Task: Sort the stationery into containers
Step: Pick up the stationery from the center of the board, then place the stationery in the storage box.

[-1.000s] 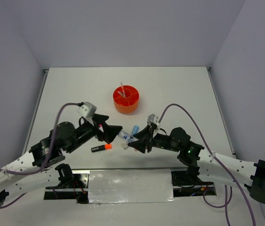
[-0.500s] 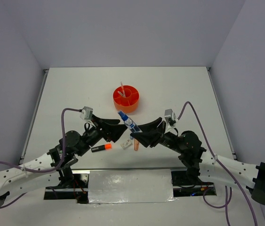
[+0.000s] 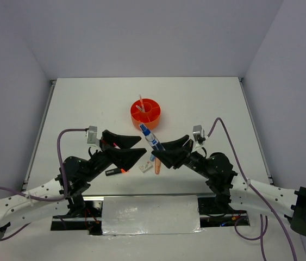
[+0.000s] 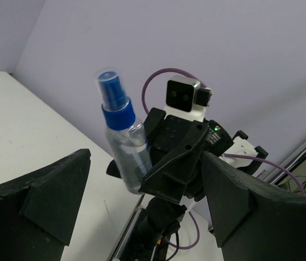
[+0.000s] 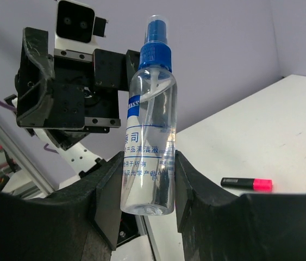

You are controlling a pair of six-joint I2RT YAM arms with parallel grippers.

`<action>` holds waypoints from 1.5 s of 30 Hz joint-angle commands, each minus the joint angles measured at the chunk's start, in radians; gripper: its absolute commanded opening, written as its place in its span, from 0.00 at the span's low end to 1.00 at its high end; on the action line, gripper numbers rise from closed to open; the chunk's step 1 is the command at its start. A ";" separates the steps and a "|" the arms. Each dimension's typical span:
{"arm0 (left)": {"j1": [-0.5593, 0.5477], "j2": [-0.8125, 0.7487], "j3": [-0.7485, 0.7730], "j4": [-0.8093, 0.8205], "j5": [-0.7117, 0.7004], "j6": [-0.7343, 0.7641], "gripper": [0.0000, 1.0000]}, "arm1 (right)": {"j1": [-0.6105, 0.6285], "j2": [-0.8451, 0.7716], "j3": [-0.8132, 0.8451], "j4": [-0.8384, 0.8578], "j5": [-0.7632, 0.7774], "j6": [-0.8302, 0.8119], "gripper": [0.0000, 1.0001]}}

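Note:
My right gripper [image 3: 160, 150] is shut on a clear spray bottle with a blue cap [image 3: 149, 137] and holds it tilted above the table. In the right wrist view the bottle [image 5: 148, 136] stands upright between the pads of that gripper [image 5: 148, 191]. My left gripper [image 3: 139, 147] is open and empty, facing the bottle [image 4: 121, 136] from the left; its fingers [image 4: 55, 190] frame the left wrist view. The round orange tub [image 3: 146, 115] stands behind, with a thin pink pen [image 3: 140, 102] in it.
A black highlighter with an orange cap [image 3: 117, 172] lies under my left arm. A white eraser [image 3: 145, 166] and a salmon one [image 3: 156, 165] lie below the grippers. A black highlighter with a pink cap [image 5: 247, 184] shows in the right wrist view.
The bottle was already off the table in my right gripper, which has lifted it higher and tilted it up. My left gripper has risen.

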 commanded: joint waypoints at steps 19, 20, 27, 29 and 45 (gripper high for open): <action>-0.003 0.069 0.122 0.012 0.117 0.073 0.17 | 0.098 0.181 0.114 0.099 -0.100 -0.047 0.00; -0.003 0.071 0.135 -0.011 0.124 0.087 0.00 | 0.098 0.181 0.116 0.096 -0.102 -0.051 0.00; -0.003 0.124 0.292 -0.270 0.304 0.268 0.00 | 0.098 0.199 0.229 -0.161 -0.338 -0.151 0.50; -0.003 0.152 0.356 -0.341 0.428 0.342 0.00 | 0.096 0.192 0.260 -0.244 -0.428 -0.195 0.51; -0.004 0.141 0.346 -0.562 0.755 0.533 0.00 | 0.090 -0.241 0.318 -0.710 -0.080 -0.200 0.64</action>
